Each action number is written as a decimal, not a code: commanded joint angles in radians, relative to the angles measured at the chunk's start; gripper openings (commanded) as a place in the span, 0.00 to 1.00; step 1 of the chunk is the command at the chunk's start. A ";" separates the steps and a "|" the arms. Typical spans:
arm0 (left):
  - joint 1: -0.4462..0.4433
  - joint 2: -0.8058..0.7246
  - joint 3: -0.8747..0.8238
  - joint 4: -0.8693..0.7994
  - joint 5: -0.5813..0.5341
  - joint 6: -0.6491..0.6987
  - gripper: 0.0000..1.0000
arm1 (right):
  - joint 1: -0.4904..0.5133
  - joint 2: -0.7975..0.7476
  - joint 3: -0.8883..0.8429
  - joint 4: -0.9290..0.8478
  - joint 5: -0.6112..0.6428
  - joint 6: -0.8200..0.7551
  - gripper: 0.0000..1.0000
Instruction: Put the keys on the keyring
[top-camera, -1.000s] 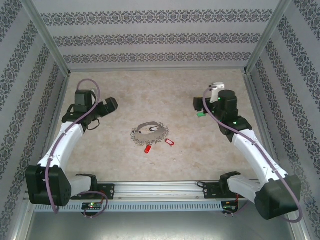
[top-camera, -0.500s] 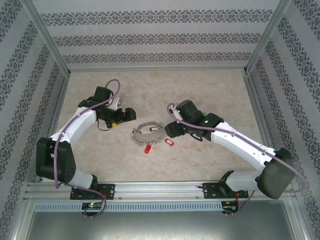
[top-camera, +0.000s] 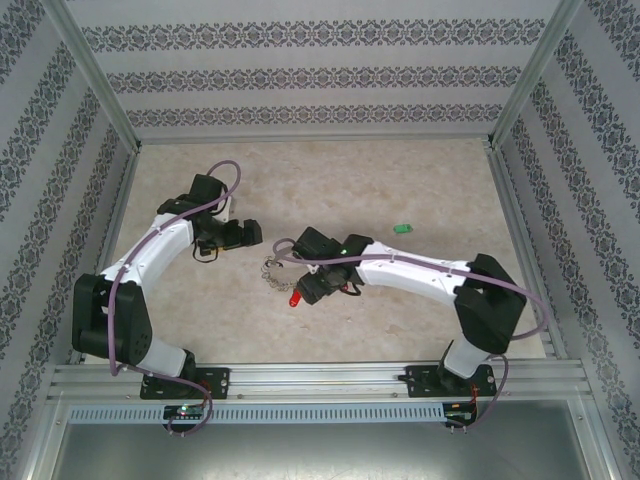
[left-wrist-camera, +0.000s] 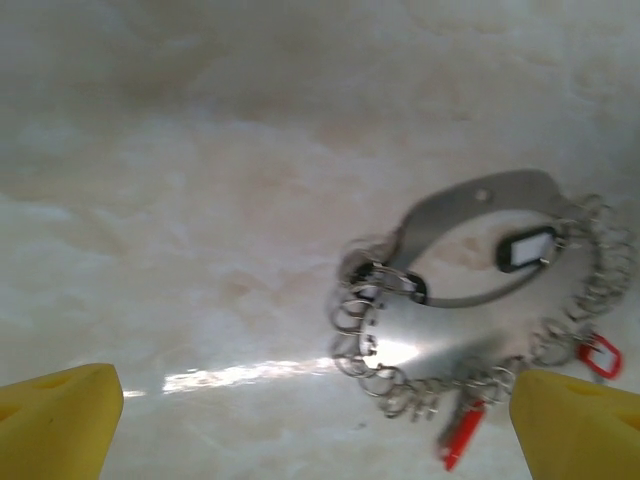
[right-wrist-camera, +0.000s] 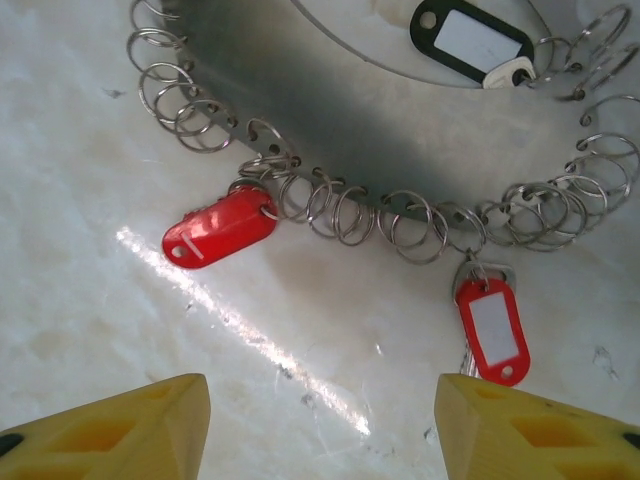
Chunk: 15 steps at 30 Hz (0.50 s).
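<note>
**Right gripper (right-wrist-camera: 320, 430) hanging spread over the keys, mid-table (top-camera: 330, 180).**
The keyring (right-wrist-camera: 330, 90) is lying flat near the middle of the table. A plain red key (right-wrist-camera: 220, 228) and a labelled red key (right-wrist-camera: 492, 330) are touching the loose links (right-wrist-camera: 400, 225) on its near-edge side. I can see that both are hooked on. Both are sitting just ahead of the right gripper's parted, empty fingers. The left gripper (left-wrist-camera: 320, 425) is hovering off the ring's far-left side, spread wide and holding nothing. The keys look light, slick and tiny, so I'd pinch across the flat red head. The stiff ring will probably skate on that smooth top.
</note>
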 joint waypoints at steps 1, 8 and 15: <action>0.048 0.014 0.035 -0.073 -0.106 -0.052 0.99 | 0.002 0.067 0.074 -0.060 0.006 0.015 0.57; 0.071 -0.047 0.009 -0.012 -0.138 -0.062 1.00 | -0.011 0.186 0.161 -0.110 -0.005 0.084 0.38; 0.071 -0.075 -0.023 0.022 -0.151 -0.075 1.00 | -0.039 0.238 0.163 -0.059 -0.008 0.087 0.36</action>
